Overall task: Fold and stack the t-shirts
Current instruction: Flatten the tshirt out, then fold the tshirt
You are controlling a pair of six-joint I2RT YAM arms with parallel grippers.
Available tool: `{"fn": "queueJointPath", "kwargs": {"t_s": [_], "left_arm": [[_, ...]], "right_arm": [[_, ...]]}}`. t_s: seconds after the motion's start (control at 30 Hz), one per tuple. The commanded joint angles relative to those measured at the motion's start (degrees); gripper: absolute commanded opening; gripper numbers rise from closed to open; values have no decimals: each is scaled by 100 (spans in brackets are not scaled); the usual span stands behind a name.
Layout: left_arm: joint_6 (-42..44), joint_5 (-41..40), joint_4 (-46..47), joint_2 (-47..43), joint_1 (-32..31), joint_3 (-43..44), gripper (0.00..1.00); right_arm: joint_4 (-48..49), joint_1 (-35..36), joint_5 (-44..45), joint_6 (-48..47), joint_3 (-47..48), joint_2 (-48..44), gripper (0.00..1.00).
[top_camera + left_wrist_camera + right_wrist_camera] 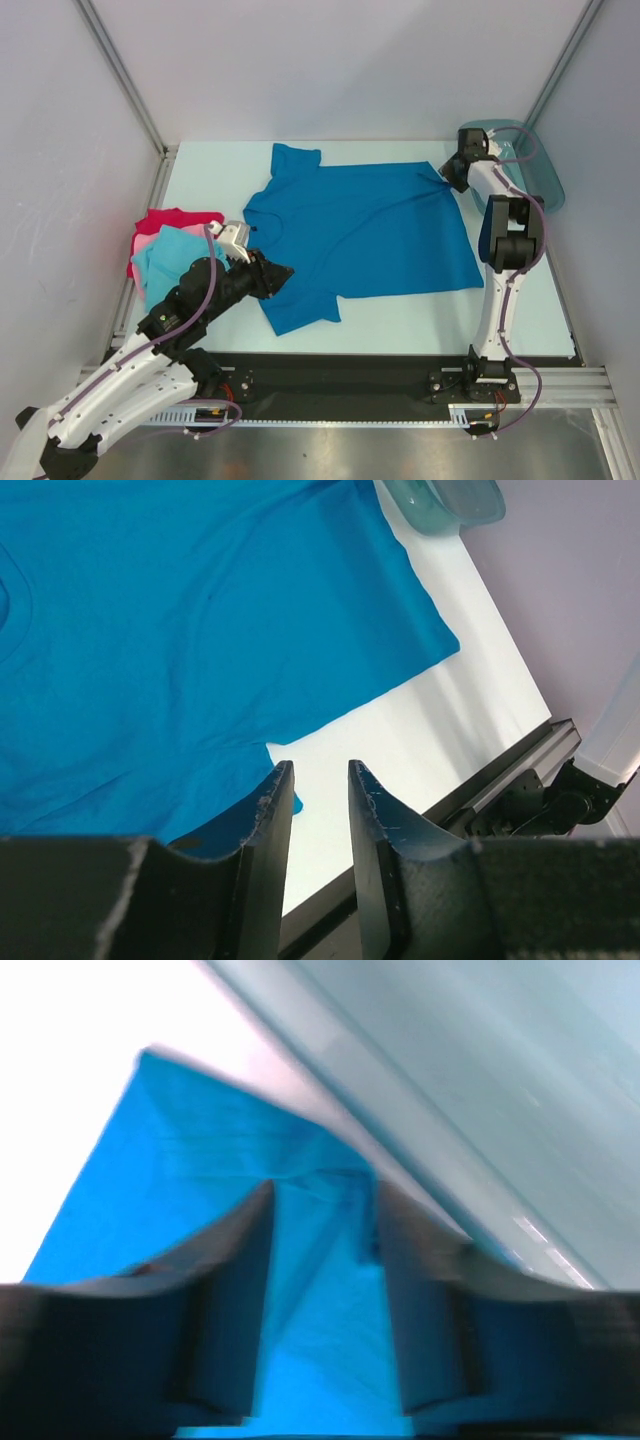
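Note:
A medium blue t-shirt (pixel 360 230) lies spread flat in the middle of the table. My left gripper (pixel 283 275) is open and empty over the near left sleeve; in the left wrist view (pixel 321 770) the sleeve's edge lies just beside one finger. My right gripper (pixel 447 178) is at the shirt's far right corner, and blue cloth (pixel 180 1160) fills the gap between its jaws (pixel 325 1195). The cloth puckers toward it. At the left, a light turquoise shirt (pixel 170 255) lies on a pink one (pixel 148 240) and a red one (pixel 172 215).
A teal translucent tray (pixel 535 165) stands at the far right corner, right behind the right gripper; it also shows in the left wrist view (pixel 450 500) and the right wrist view (pixel 480 1080). A black rail (pixel 350 375) runs along the near table edge.

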Motion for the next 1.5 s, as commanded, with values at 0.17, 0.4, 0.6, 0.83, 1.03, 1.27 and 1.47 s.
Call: {"fn": "queueJointPath", "kwargs": {"t_s": [0.17,0.4,0.6,0.83,1.03,1.27,1.47], "left_arm": [[-94,-108,75,-67,-107,3,41],[-147,-82,487,108,-125,-331,60],[-480,68,1621,810,-125,-990,41],[-849,42,2369,1514,-265,-1351,50],[-990,15,2457,1349,-415,-1491,68],[-1060,-151,2010,558,-441,-1877,53],[-1210,-318,1596,57,-573,-2264,56]], "right_arm": [[1228,-37,224,-478,-504,-920,60],[843,86,383,-172,-1072,-2245,60],[1335,-20,94,312,-3806,-4939,60],[1150,-195,-196,726,-6883,-8007,59],[458,-187,-434,559,-7844,-9401,59],[26,-125,-865,646,-8573,-10623,61],[-97,147,-848,708,-9030,-10914,60]]}}
